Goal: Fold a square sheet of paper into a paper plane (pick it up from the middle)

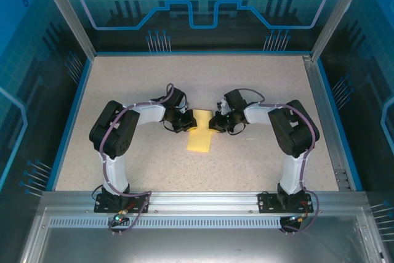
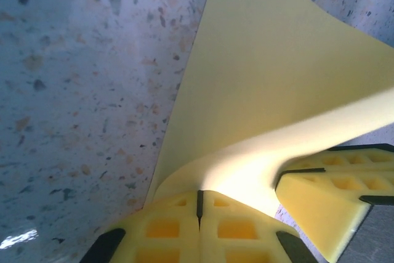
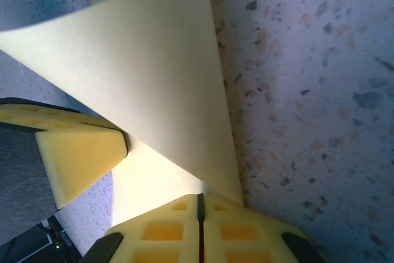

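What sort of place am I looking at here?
Likely a robot lab test booth: a speckled table fenced by clear panels, two robot arms bolted to a metal rail, and a yellow sheet of paper pinched between the left gripper and right gripper.

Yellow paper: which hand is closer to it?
Neither: both pinch the paper, the left hand on its left side, the right hand on its right side.

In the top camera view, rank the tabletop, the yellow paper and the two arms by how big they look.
Largest: tabletop.
Next: left arm and right arm, which look alike.
Smallest: yellow paper.
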{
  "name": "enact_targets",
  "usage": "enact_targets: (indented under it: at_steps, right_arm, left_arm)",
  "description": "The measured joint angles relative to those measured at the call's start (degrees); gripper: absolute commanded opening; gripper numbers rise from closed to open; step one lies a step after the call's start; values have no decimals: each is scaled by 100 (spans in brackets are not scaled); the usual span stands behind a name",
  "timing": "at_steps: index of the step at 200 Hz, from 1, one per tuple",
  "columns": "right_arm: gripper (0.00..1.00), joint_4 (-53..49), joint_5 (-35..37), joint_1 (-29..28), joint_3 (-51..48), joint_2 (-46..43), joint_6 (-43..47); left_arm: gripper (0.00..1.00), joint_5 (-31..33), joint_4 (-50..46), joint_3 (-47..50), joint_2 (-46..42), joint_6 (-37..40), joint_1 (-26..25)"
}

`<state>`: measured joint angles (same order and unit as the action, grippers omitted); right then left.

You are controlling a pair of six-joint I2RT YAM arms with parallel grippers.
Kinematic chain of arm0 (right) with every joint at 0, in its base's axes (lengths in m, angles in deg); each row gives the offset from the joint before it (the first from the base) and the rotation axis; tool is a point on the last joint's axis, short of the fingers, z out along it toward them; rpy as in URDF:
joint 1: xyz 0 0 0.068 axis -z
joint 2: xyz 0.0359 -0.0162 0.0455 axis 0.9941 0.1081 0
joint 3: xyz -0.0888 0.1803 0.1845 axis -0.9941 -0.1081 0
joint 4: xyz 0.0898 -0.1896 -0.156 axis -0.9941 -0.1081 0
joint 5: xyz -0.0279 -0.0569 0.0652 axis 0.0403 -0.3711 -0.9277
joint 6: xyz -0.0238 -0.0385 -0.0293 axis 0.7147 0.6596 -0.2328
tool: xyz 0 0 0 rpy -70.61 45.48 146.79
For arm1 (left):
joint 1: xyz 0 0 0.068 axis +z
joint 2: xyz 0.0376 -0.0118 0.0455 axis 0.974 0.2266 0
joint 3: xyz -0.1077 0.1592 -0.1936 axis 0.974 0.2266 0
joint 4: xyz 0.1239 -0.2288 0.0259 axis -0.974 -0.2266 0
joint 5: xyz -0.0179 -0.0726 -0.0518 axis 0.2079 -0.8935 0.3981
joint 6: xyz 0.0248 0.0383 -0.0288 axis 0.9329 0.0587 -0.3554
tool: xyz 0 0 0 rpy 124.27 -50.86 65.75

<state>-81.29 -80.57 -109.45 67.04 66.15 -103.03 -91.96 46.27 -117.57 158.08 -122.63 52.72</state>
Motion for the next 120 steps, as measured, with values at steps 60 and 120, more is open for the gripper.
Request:
enact_targets:
  at_steps: [60, 120]
  right_arm:
    - [7, -9, -107, 129, 374, 96, 35]
    - [7, -181, -66, 168, 487, 367, 111]
  left_arm:
    - [0, -2, 0, 0, 4, 83, 0]
    - [0, -4, 2, 0, 4, 103, 0]
